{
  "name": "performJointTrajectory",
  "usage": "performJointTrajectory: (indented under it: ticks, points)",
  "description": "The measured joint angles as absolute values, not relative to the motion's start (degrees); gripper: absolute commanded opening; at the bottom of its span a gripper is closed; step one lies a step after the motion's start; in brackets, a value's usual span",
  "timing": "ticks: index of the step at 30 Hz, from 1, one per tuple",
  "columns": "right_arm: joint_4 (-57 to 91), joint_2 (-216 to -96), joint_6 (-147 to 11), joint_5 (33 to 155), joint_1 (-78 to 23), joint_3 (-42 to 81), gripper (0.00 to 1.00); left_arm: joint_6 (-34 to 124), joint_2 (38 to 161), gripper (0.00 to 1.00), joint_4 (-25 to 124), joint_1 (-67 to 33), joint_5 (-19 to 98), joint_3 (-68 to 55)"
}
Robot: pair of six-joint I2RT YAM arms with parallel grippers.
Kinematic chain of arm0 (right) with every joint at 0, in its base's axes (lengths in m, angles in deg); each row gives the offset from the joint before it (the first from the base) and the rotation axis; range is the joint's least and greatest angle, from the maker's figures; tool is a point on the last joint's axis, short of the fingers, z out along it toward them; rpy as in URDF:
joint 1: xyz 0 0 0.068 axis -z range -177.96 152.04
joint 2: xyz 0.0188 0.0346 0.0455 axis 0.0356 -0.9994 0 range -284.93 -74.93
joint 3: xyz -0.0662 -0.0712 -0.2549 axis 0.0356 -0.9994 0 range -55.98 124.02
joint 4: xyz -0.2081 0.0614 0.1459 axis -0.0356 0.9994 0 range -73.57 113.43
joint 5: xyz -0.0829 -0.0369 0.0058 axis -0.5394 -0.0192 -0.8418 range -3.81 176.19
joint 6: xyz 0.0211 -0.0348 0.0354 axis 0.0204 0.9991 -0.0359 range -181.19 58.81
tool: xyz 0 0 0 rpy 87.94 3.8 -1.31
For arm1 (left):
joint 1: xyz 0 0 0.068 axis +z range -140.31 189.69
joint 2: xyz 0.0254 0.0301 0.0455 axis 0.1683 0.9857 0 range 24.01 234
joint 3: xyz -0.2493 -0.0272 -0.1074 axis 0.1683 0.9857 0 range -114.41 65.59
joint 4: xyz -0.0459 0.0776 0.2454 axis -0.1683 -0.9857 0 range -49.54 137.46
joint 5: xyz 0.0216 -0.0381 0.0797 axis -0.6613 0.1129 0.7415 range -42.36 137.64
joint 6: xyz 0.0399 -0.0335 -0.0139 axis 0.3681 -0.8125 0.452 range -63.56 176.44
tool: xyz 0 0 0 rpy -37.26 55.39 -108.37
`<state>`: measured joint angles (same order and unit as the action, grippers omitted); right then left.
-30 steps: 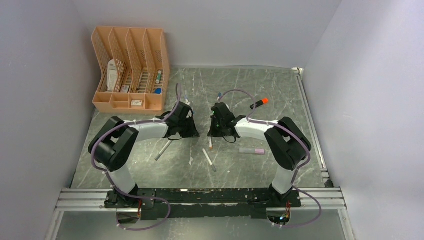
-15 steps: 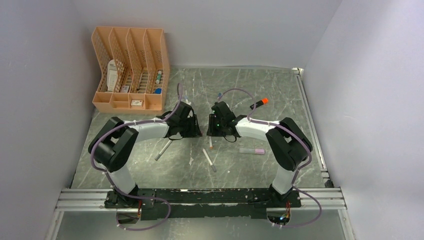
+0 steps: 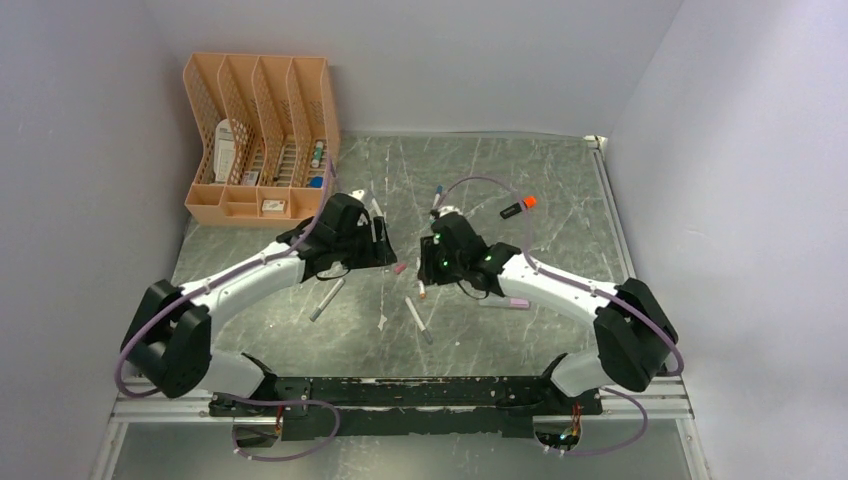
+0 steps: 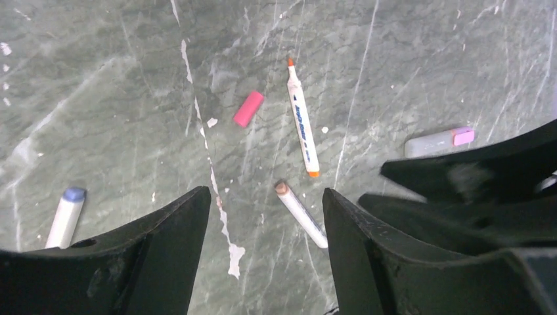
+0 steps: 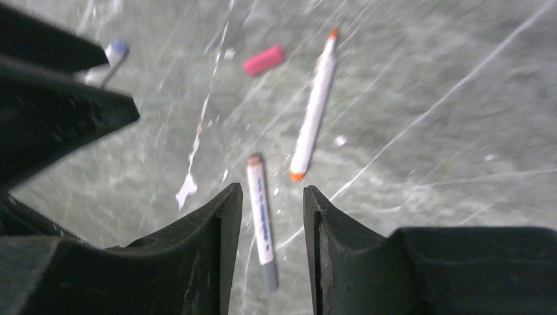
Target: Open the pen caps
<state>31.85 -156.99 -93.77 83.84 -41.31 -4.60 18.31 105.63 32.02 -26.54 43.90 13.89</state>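
Where the table reaches the back-left corner of the walls, an orange file rack is seen, well apart from the pens. The left gripper is held above the table, jaws wide apart, nothing between them. Off to its left a white pen is seen with a blue cap on its end. Between the two grippers a pink cap is found loose on the table, near an uncapped orange-tipped pen; a brown-tipped pen is laid nearer the arm bases. The right gripper is held over the orange-tipped pen, jaws narrowly parted, nothing gripped. Partly hidden by the right arm, a grey pen with a pink end cap is seen, and farther back a black marker with an orange cap is laid clear of both arms.
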Motion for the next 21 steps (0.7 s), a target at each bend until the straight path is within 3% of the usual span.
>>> performJointTrajectory:
  ticks: [8, 16, 21]
  points:
    - [37.60, -160.05, -90.93, 78.50, -52.61, -4.08, 0.36, 18.29, 96.52, 0.75, 26.14, -26.54, 45.91, 14.68]
    - [41.71, -166.74, -89.18, 74.02, -55.50, -0.56, 0.35, 17.17, 85.06, 0.74, 21.35, -26.56, 48.77, 18.33]
    - [47.54, -164.64, -94.56, 68.41, -54.34, -0.63, 0.39, 16.65, 83.14, 0.74, 19.74, -26.56, 49.19, 19.95]
